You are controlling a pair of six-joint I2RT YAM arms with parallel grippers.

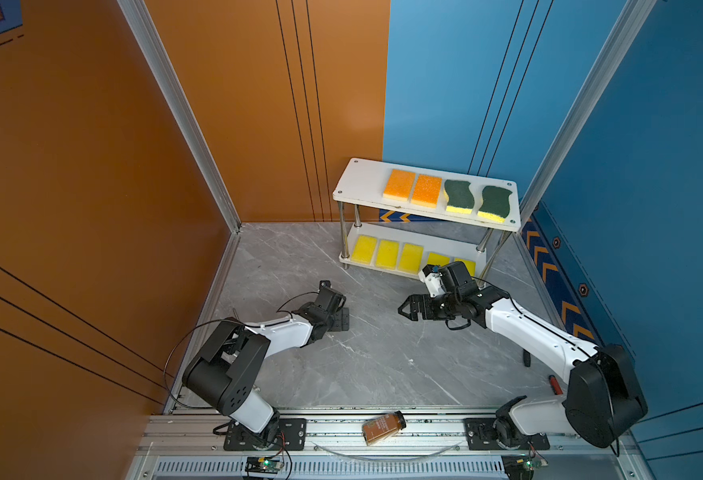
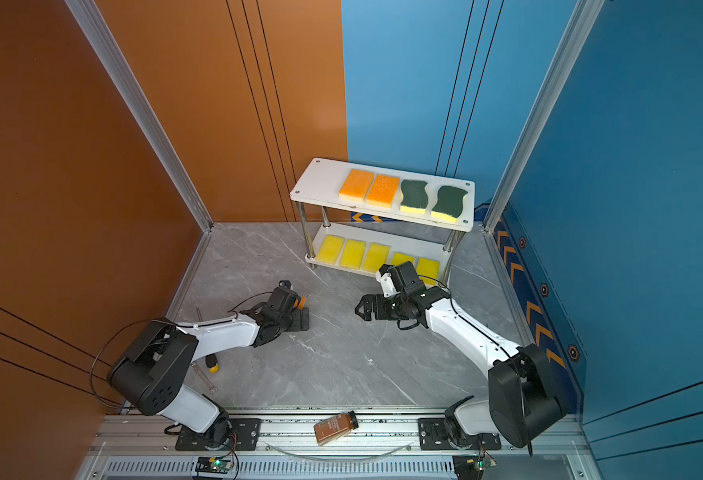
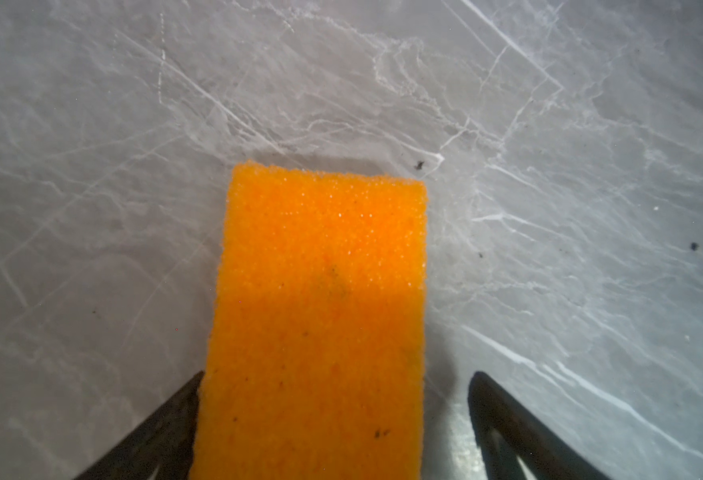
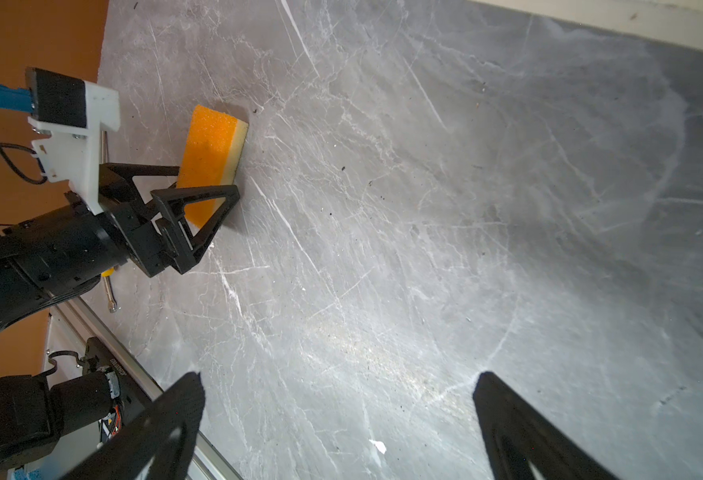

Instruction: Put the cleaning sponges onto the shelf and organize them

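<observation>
Left jaws open, straddling the last orange sponge (image 3: 320, 311), which lies flat on the counter (image 1: 383, 365), not yet gripped. Right jaws open, empty, apparently parked aside. Likely slot: the shelf (image 1: 362, 183), bare top-left end, beside the orange pair (image 1: 414, 191).

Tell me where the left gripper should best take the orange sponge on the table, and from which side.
Grip the orange sponge across its two long sides, from above. It lies flat on the table, orange face up, and its narrow width fits between the open jaws of the left gripper, straddling one end.
</observation>
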